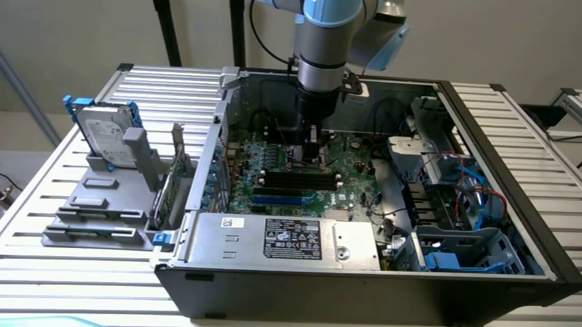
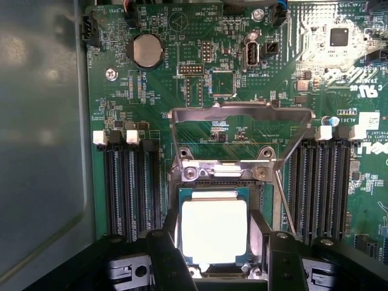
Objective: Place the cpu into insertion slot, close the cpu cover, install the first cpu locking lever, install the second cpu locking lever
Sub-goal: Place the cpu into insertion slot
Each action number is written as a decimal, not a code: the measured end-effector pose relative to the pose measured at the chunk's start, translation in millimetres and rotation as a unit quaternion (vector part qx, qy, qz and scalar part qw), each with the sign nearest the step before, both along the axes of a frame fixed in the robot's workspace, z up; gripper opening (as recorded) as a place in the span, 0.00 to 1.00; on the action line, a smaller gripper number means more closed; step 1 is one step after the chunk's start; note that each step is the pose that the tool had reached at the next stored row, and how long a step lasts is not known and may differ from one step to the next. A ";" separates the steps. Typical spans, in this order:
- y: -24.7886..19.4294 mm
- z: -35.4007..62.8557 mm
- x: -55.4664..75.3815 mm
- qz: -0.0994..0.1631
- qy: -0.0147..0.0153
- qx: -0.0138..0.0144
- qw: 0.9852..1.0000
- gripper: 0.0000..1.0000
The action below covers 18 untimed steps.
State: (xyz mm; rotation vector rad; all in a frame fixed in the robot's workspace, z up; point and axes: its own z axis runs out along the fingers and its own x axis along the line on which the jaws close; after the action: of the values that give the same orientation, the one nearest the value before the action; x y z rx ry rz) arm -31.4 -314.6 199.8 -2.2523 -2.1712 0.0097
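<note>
Wrist view: gripper (image 2: 216, 235) grips the cpu (image 2: 214, 227) by two opposite edges, squarely over the insertion slot (image 2: 257, 193), cpu cover (image 2: 242, 111) raised, 12 o'clock from the exterior view's power supply (image 1: 282, 238).

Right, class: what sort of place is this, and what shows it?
Probably a robotics lab bench for PC assembly: an open computer case on a slatted metal table, a robot arm reaching into it, and a hard drive parked in a grey fixture alongside.
</note>
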 end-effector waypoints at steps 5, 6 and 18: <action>-0.5 0.0 -0.1 0.000 0.000 -0.009 1.000 0.55; -0.5 -0.1 0.0 0.000 0.000 -0.009 1.000 0.55; -0.4 -0.2 -0.3 -0.005 0.000 -0.022 1.000 0.55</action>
State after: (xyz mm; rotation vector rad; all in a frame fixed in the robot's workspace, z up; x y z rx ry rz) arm -31.7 -315.0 199.6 -2.2863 -2.1798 0.0572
